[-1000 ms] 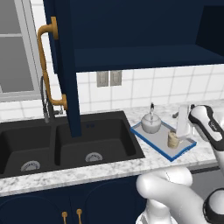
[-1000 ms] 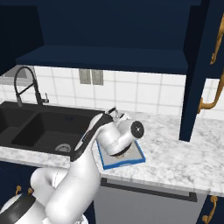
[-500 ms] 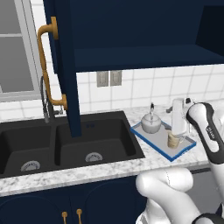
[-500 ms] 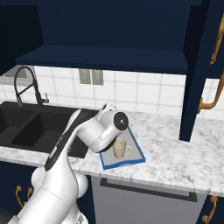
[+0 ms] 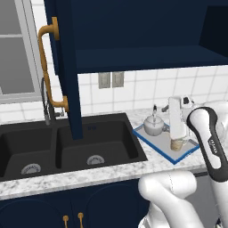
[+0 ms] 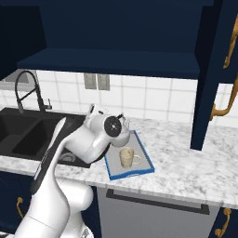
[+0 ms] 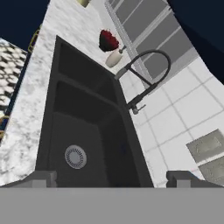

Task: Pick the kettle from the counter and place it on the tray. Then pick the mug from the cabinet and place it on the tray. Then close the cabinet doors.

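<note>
A simulated kitchen with white square wall tiles, a speckled white-and-grey marble counter (image 6: 186, 162) and a black double sink (image 5: 67, 149) set into it. On the counter lies one flat rectangular grey tray (image 6: 139, 163) with a thin blue rim, its left end close to the sink's edge. On the tray stand one squat rounded silvery kettle (image 5: 153, 125) with a thin dark upright handle, at the end toward the wall, and one small cream mug (image 6: 127, 157) with a loop handle, toward the counter's front edge. The two are near each other but apart.

Above, one large dark navy cabinet (image 6: 116, 62) shows a navy inner shelf. Its two tall panel doors stand open: the left door (image 5: 67, 80) hangs over the sink with a long curved brass-orange handle, and the right door (image 6: 211, 79) reaches down over the counter to the right of the tray. Bare marble stretches between the tray and that right door.

The end effector (image 7: 111, 177) hangs over the tray beside the mug, its camera looking out across the sink's two dark basins; its two small dark fingertips (image 7: 43, 178) stand wide apart with nothing between them.

Further out, one dark arched faucet (image 6: 25, 90) rises behind the sink, two grey outlet plates (image 5: 111, 80) sit on the tiles, and a pale bottle and a red plant (image 7: 109, 46) stand beyond the faucet. Navy lower cabinets (image 5: 71, 213) carry small brass handles.
</note>
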Controlling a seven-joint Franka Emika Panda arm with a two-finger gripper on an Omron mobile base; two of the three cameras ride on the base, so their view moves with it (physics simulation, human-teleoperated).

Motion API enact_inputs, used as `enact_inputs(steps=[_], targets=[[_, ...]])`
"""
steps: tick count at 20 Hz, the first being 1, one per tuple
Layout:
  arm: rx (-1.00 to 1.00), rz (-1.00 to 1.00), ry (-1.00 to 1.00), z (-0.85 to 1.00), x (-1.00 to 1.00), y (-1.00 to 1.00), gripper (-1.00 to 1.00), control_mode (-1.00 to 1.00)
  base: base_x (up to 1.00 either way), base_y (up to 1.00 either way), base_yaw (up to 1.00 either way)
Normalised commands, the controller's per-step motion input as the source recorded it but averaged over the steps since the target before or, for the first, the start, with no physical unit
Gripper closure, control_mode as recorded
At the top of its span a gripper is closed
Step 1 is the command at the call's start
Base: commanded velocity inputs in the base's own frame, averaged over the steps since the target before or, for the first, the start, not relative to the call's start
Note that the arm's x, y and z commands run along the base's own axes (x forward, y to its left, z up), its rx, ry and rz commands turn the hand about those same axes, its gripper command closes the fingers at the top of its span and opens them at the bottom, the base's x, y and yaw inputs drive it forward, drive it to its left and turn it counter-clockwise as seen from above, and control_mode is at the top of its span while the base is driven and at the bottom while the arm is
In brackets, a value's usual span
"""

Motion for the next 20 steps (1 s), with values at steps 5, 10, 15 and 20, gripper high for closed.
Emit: enact_inputs(steps=[5, 10, 15, 20], targets=[[-0.08, 0.14, -0.02, 0.13, -0.13, 0.32, -1.0, -1.0, 0.0, 0.0, 0.0], [-0.05, 0.14, -0.03, 0.19, -0.03, 0.47, -1.0, -1.0, 0.0, 0.0, 0.0], [-0.07, 0.15, -0.18, 0.27, -0.13, 0.41, -1.0, -1.0, 0.0, 0.0, 0.0], [-0.19, 0.0, -0.2, 0.23, -0.32, -0.01, -1.0, -1.0, 0.0, 0.0, 0.0]])
